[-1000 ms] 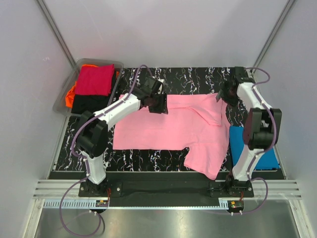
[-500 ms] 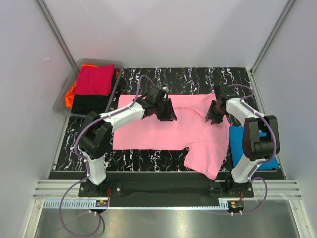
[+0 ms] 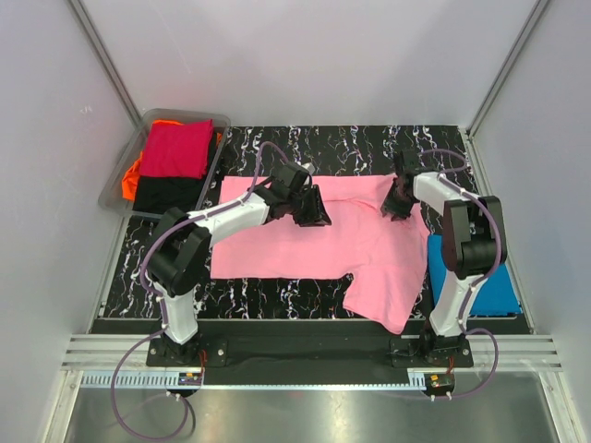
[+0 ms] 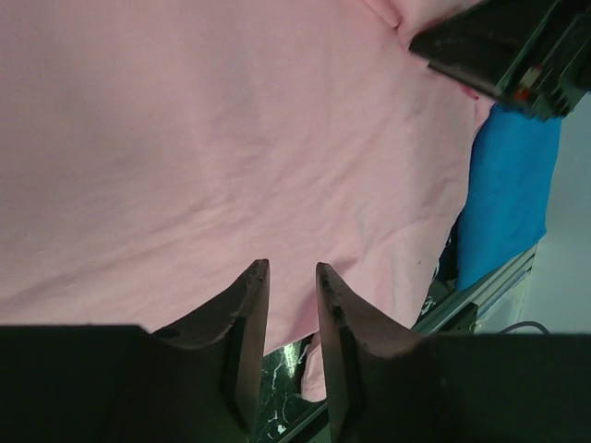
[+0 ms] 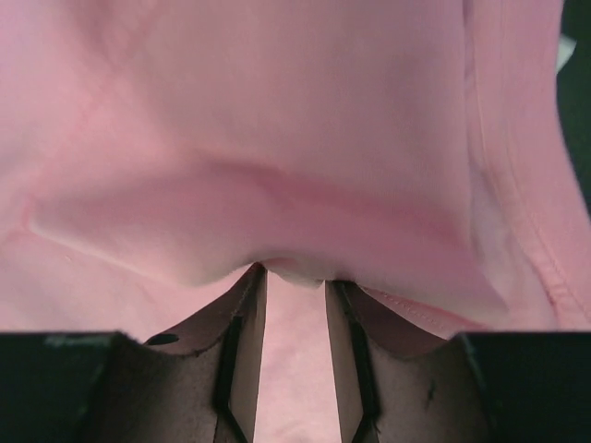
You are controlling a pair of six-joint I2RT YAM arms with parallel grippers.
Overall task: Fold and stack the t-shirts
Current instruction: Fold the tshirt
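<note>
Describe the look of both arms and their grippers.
Left arm and right arm match: white tubular links, bulky black joints, a thin purple cable looping alongside. Left gripper and right gripper are black, each with two tapered fingers.

Black marbled tabletop [image 3: 369, 148], plain white walls [image 3: 305, 55]

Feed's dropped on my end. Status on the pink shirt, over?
Right gripper part open at a fold of the pink shirt. Left gripper low over it, jaws narrow, grip unclear. Shirt mostly spread, unfolded. Blue shirt at right, not in the way.
</note>
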